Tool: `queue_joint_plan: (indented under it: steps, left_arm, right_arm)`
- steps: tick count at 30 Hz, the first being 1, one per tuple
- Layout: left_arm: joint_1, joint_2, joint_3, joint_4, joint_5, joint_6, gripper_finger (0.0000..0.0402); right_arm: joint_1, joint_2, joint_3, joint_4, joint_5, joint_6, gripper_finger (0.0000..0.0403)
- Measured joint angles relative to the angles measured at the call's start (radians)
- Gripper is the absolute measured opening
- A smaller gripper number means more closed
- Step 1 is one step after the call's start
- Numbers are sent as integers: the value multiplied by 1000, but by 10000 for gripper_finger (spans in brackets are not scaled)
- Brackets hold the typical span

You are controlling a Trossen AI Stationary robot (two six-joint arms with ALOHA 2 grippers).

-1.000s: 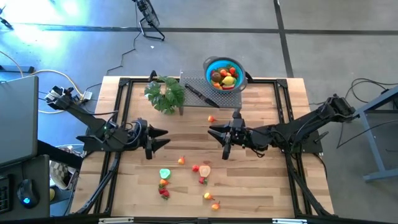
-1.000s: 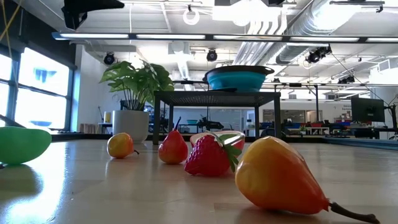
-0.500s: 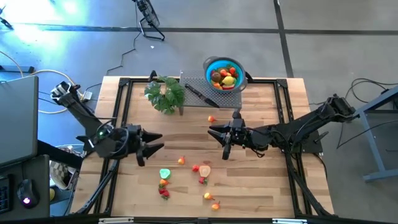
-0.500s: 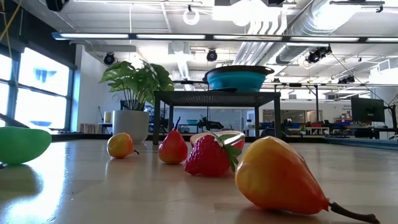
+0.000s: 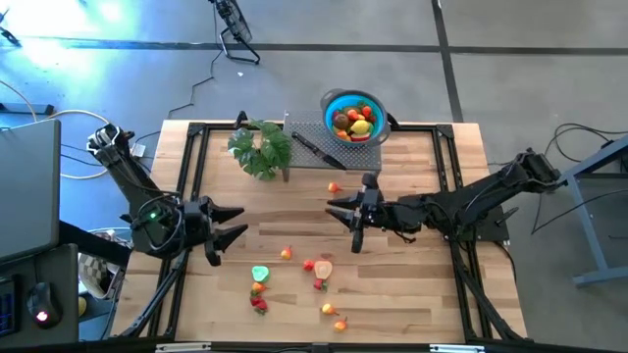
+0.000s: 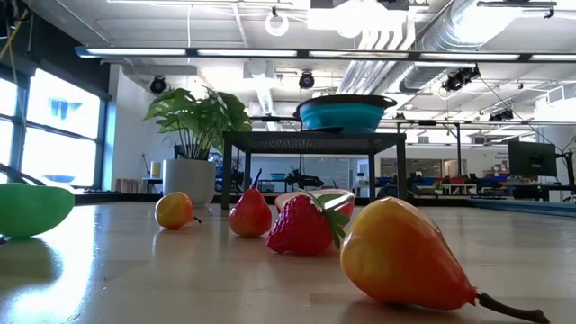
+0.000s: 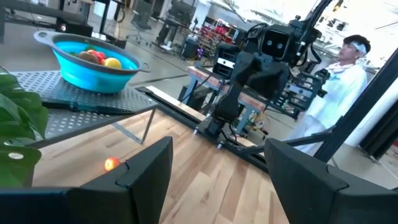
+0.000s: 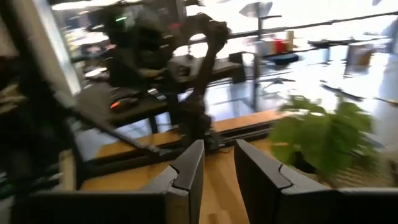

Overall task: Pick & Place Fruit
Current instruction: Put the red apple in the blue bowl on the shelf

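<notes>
Small toy fruits lie loose on the wooden table: a green lime (image 5: 260, 274), strawberries (image 5: 260, 305), a pear (image 5: 329, 310), a peach slice (image 5: 323, 267) and one orange piece (image 5: 334, 186) farther back. In the low view the pear (image 6: 405, 256) and a strawberry (image 6: 301, 225) rest on their sides. More fruit fills the blue bowl (image 5: 353, 116) on a black rack. My left gripper (image 5: 234, 224) hovers open left of the scattered fruit. My right gripper (image 5: 339, 221) hovers open above the table's middle, right of the fruit.
A potted leafy plant (image 5: 261, 147) and a black-handled knife (image 5: 316, 149) sit at the far side by the rack (image 5: 339, 157). A black frame (image 5: 191, 176) runs round the tabletop. A person (image 7: 348, 68) stands beyond the table's right side.
My left gripper has drawn back toward the table's left edge, staying open, and has left the top of the low view. The right gripper has turned slightly and the fruit has kept still.
</notes>
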Motion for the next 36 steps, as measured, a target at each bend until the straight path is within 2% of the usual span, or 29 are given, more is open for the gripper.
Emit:
queue_joint_plan:
  steps: [2,6,14,24,31,36]
  left_arm:
    - [0,0,0,-1,3,-1,248]
    - [0,0,0,2,9,-4,248]
    - [0,0,0,2,13,-6,248]
    - [0,0,0,3,51,-4,248]
    - [0,-1,0,3,67,-3,248]
    - [0,-1,0,0,68,-1,248]
  right_arm:
    - [-7,0,0,10,-69,-21,81]
    - [-9,0,41,-10,-131,-23,81]
    - [-9,7,175,-100,-151,-61,81]
    - [-10,181,370,-142,-211,-107,81]
    - [-9,318,554,-404,-234,-105,81]
    - [-10,360,571,-592,-289,-74,81]
